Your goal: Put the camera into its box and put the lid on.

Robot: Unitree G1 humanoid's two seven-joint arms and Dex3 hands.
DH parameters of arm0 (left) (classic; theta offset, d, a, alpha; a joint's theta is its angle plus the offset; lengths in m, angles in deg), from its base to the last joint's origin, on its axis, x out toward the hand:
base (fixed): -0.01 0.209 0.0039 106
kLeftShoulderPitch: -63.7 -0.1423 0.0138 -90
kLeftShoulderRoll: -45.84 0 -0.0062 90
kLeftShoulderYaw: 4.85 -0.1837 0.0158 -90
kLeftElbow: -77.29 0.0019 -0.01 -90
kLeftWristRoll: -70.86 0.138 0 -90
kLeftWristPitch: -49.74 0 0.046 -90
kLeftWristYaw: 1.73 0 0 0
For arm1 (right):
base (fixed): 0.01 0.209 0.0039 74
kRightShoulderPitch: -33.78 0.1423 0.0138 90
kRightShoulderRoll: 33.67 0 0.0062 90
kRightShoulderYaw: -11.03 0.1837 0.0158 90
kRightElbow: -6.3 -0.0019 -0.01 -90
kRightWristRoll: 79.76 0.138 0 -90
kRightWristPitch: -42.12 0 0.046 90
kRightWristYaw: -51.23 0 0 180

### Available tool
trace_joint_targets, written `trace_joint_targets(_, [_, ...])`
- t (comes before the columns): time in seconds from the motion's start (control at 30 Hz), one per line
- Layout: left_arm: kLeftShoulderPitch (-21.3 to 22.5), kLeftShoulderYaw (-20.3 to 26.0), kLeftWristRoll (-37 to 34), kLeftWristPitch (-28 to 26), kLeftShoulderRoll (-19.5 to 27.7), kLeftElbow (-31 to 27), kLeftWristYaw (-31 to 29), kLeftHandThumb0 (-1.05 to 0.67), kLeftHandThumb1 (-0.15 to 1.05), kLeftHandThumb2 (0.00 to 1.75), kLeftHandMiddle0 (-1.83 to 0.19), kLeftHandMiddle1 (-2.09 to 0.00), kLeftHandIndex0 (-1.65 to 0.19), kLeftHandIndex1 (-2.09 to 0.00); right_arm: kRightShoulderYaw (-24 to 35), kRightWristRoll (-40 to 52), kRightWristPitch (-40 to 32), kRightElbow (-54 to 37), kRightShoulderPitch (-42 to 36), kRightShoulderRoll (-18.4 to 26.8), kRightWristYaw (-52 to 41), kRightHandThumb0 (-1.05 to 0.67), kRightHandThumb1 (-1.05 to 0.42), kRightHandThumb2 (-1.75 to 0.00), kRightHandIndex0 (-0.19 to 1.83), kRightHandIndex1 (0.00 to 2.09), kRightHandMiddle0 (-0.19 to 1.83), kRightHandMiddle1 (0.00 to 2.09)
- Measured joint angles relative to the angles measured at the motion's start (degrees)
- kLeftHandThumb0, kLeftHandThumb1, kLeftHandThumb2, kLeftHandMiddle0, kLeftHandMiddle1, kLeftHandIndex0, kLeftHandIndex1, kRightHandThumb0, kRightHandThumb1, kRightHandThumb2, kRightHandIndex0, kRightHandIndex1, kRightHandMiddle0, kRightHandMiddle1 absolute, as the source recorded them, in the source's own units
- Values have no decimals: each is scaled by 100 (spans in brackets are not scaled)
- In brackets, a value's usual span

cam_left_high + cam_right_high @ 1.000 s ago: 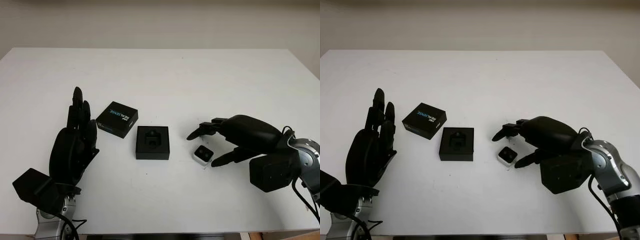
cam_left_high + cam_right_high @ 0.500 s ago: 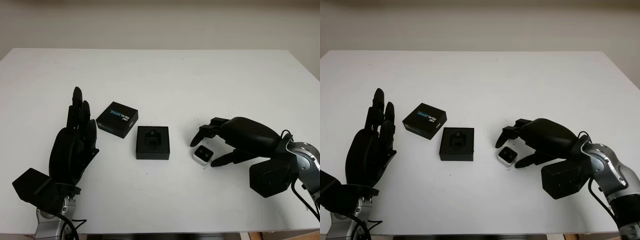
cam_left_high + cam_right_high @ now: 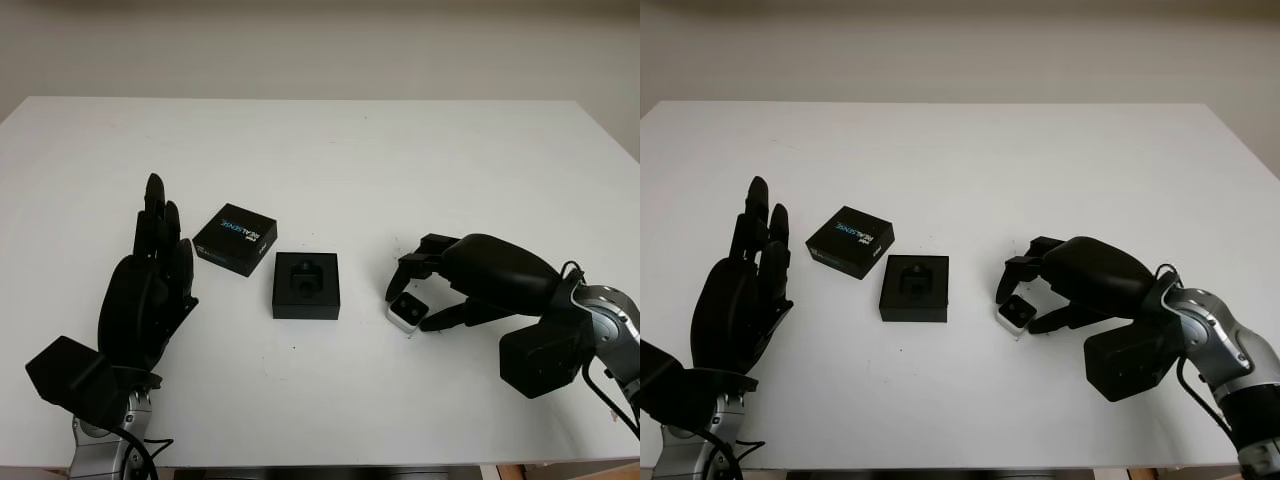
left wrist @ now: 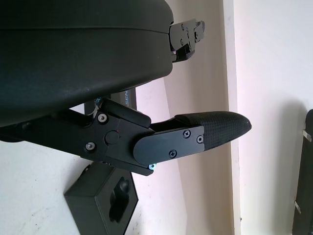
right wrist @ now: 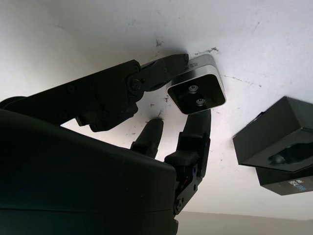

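Right of centre, the small camera [image 3: 407, 311] lies lens-face up, the right hand [image 3: 432, 290] pinching it (fingers touching both sides); left hand [image 3: 150, 290] open at lower left.

bare lab: white table [image 3: 330, 140], blank wall [image 3: 320, 45]

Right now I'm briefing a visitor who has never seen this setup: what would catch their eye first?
Most striking is the right hand, fingers closed around the small silver camera on the white table, right of centre. At the centre sits the open black box, with its lid lying beside it, further left. The left hand is open, raised at the near left.
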Motion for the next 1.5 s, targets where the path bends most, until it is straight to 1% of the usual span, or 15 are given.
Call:
trace_joint_targets(0.1, [0,0,1,0,0,1,0,-78,105,61,19,0,19,0,-13,105,-13,55,3,-58,-58,-25,-93,-6,47,121,52,121])
trace_joint_targets(0.2, [0,-1,1,0,0,1,-4,-78,105,61,19,0,19,0,-24,347,-266,41,7,-137,-315,-22,-93,-5,44,127,53,128])
trace_joint_targets(0.23, [0,-1,1,0,0,1,-4,-78,105,61,19,0,19,0,-20,453,-376,30,8,-180,-392,-22,-92,-5,41,129,53,130])
trace_joint_targets(0.3, [0,-1,9,0,-2,1,-2,-78,105,61,19,0,19,0,1,661,-757,-76,6,-261,-596,-24,-94,-5,25,132,48,136])
trace_joint_targets(0.33, [0,-1,12,0,-2,2,-1,-78,105,61,19,0,19,0,15,751,-958,-143,2,-310,-701,-26,-94,-6,15,130,45,139])
trace_joint_targets(0.37, [-1,-1,12,3,-2,5,-2,-78,105,61,19,0,19,0,24,814,-1183,-239,-8,-346,-805,-27,-95,-6,10,125,42,141])
trace_joint_targets(0.4, [-1,-1,11,3,-1,11,-4,-78,105,61,19,0,19,0,26,862,-1435,-368,-17,-368,-925,-29,-96,-6,7,114,39,143])
trace_joint_targets(0.47, [-1,0,10,2,-2,14,-4,-79,105,60,19,0,19,0,36,963,-1825,-548,-23,-398,-1130,-31,-96,-5,8,87,37,146])
trace_joint_targets(0.57, [-5,0,10,-2,-2,13,-2,-78,105,60,19,0,19,0,69,1129,-2125,-646,-52,-423,-1307,-32,-96,-5,16,52,38,145])
trace_joint_targets(0.67, [-24,-1,14,-1,-2,12,-2,-78,105,61,19,0,19,0,137,1354,-2388,-690,-91,-489,-1433,-31,-96,-5,18,37,38,145])
trace_joint_targets(0.87, [-44,-2,-5,-2,-2,12,-22,-77,105,61,19,0,19,0,218,1541,-2774,-797,-145,-598,-1556,-31,-97,-5,19,26,34,147])
trace_joint_targets(1.03, [-47,-1,-43,-54,-2,12,-30,-77,105,60,19,0,19,0,274,1678,-2865,-835,-181,-653,-1568,-29,-98,-6,21,23,33,148])
trace_joint_targets(1.13, [-51,-1,-42,-63,-1,12,-30,-77,105,60,19,0,19,0,334,1815,-2878,-834,-209,-706,-1571,-28,-99,-6,22,21,30,153])
trace_joint_targets(1.33, [-54,2,-39,-70,-1,11,-27,-78,105,60,19,0,19,0,511,2161,-2873,-833,-284,-999,-1430,-33,-99,-6,26,21,31,159])
trace_joint_targets(1.5, [-53,4,-53,-104,-1,11,-38,-79,105,58,19,0,19,0,770,2697,-3104,-876,-288,-1326,-1373,-32,-102,-6,20,18,23,171])
